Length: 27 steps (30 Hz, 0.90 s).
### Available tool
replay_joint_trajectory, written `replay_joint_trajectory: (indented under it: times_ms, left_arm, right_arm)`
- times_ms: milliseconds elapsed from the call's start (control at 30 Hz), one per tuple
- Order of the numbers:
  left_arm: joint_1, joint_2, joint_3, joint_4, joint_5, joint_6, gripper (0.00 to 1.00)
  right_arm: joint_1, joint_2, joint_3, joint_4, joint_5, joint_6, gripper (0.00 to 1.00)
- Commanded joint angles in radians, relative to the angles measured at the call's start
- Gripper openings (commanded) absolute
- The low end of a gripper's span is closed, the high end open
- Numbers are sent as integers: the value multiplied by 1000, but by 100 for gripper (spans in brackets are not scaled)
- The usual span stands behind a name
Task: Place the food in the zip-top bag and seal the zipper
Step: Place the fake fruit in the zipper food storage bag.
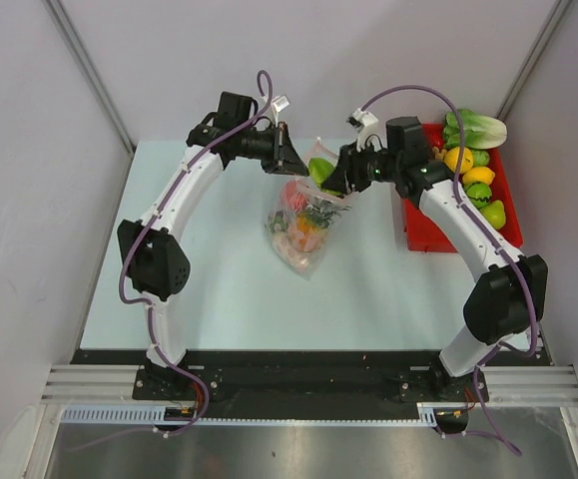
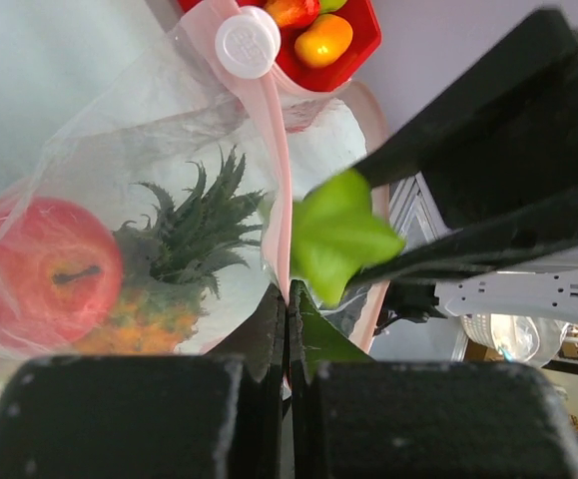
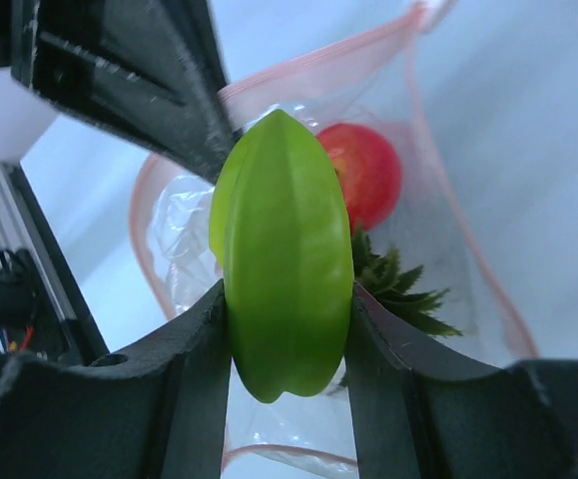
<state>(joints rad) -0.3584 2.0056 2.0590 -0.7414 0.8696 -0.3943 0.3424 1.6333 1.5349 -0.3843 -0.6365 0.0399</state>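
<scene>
The zip-top bag lies mid-table, its mouth lifted toward the far side. My left gripper is shut on the bag's pink-red zipper at the rim, holding the mouth up. A white slider sits on that strip. Inside the bag lie a red apple and a spiky-leaved pineapple. My right gripper is opening around a ridged green fruit, one piece of the food. It hangs at the bag's open mouth, just beside the left fingers.
A red tray stands at the far right of the table, under the right arm. It holds several more toy foods, among them a lettuce and a lemon. Grey walls close in the table on both sides.
</scene>
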Motion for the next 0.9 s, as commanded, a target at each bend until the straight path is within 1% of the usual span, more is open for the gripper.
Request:
replay_joint_trajectory:
  times_ms: [0,33,67,100,133,200,267,300,400,433,500,533,600,633,667,733,767,867]
  left_arm:
    - [-4,-74,12,28,29,3,0]
    - [-4,-74,10,28,29,3,0]
    - [-4,-74,10,28,31,3,0]
    - [-4,-77,9,30,34,3,0]
    - [-4,-76,7,31,34,5,0]
    - [-4,-79,4,36,34,3,0]
    - [-4,-80,-2,39,37,2,0]
    - [-4,-80,-3,43,37,2,0]
    - [-4,-85,-14,53,40,0,0]
    - [-4,-87,-22,56,42,2,0]
    - [-4,-88,-26,57,42,3,0]
    - [-4,-88,-30,56,42,9,0]
    - [-4,-91,-33,56,35,14,0]
    - [-4,-94,-40,56,34,15,0]
    - [-4,-99,-46,65,34,14,0]
    - [-4,-102,-66,73,34,14,0]
    - [-4,-105,-75,83,35,12,0]
    - [-2,-116,-106,102,43,8,0]
  right_arm:
    - [49,-4,36,-62,-3,-101,50]
    - [52,8,60,-79,-3,-104,57]
    - [53,11,73,-109,3,-104,67]
    - [52,16,85,-122,8,-100,86]
    - [50,14,109,-131,9,-98,91]
    - [26,10,131,-151,-3,-88,97]
    - [-6,-7,154,-153,-25,-72,98]
    - [-52,-15,159,-153,-34,-63,97]
    - [-138,-44,165,-137,-57,-44,98]
    - [-198,-50,162,-134,-60,-44,98]
    - [-261,-59,166,-172,-36,-72,97]
    - [-329,-64,165,-194,-23,-93,98]
    - [-408,-70,153,-269,-2,-149,97]
    - [-483,-72,153,-303,17,-175,96]
    - [-514,-70,151,-380,49,-255,96]
    - [-577,-61,142,-459,98,-337,95]
    - [-633,-59,133,-513,142,-407,95]
    - [-698,-20,108,-585,237,-506,93]
